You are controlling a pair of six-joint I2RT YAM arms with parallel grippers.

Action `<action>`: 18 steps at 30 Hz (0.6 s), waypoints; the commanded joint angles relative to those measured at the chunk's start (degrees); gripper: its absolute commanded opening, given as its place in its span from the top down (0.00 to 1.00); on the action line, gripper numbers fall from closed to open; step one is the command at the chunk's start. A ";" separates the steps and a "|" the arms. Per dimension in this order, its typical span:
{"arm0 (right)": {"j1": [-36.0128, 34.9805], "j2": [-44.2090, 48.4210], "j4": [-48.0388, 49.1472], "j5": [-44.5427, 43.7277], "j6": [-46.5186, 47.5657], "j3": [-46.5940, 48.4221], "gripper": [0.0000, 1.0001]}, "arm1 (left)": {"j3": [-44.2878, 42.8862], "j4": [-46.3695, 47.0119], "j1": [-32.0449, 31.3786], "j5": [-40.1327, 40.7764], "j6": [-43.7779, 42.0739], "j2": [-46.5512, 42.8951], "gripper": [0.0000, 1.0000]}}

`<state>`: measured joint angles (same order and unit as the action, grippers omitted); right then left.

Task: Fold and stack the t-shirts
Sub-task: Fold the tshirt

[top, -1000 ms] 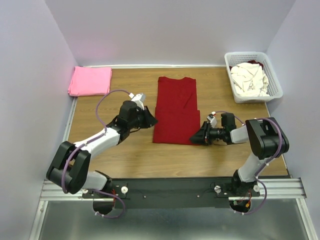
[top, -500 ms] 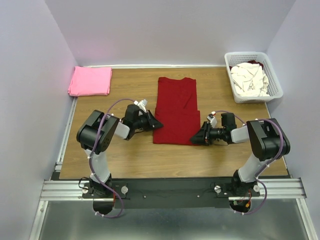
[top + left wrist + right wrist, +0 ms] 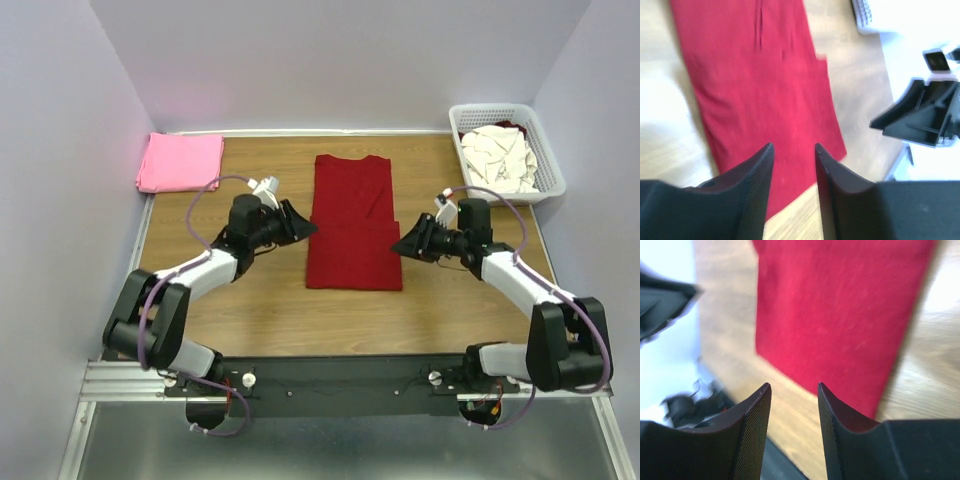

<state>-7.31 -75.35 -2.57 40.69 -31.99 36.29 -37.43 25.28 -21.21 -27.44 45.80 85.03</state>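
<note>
A dark red t-shirt [image 3: 352, 220] lies flat mid-table, folded into a long strip; it also shows in the left wrist view [image 3: 755, 75] and the right wrist view [image 3: 840, 305]. A bright pink t-shirt [image 3: 181, 162] sits folded at the back left. Cream-white t-shirts [image 3: 498, 158] are piled in the basket. My left gripper [image 3: 305, 228] [image 3: 793, 147] hovers at the red shirt's left edge, open and empty. At the shirt's right edge my right gripper [image 3: 400, 245] [image 3: 793, 386] is open too, with nothing between its fingers.
A white lattice basket [image 3: 515, 195] stands at the back right corner. Bare wooden table [image 3: 270, 300] lies in front of the red shirt. Walls close in the left, back and right sides. The right gripper [image 3: 920, 117] shows in the left wrist view, facing mine.
The left gripper's jaws have widened and it has shifted slightly toward the back. The right gripper has moved from the red shirt's near right corner up to its mid right edge.
</note>
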 commanded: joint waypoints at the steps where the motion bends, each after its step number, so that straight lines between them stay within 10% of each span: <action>1: -2.17 3.80 -19.79 -19.29 4.91 5.43 0.50 | -3.52 -23.12 -2.07 16.76 -13.26 -7.67 0.47; 7: -11.31 3.38 -30.29 -41.81 2.99 8.88 0.49 | -6.34 -37.47 -9.88 30.24 -18.29 -13.05 0.23; 18: -23.54 -8.14 -31.88 -49.30 -1.41 12.57 0.50 | -5.64 -41.36 -17.28 35.09 -15.83 -11.47 0.21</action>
<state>-28.97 -80.84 -31.62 -2.57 -31.62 46.11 -43.35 -13.56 -37.69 4.05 30.26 72.77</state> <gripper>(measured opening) 0.504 0.788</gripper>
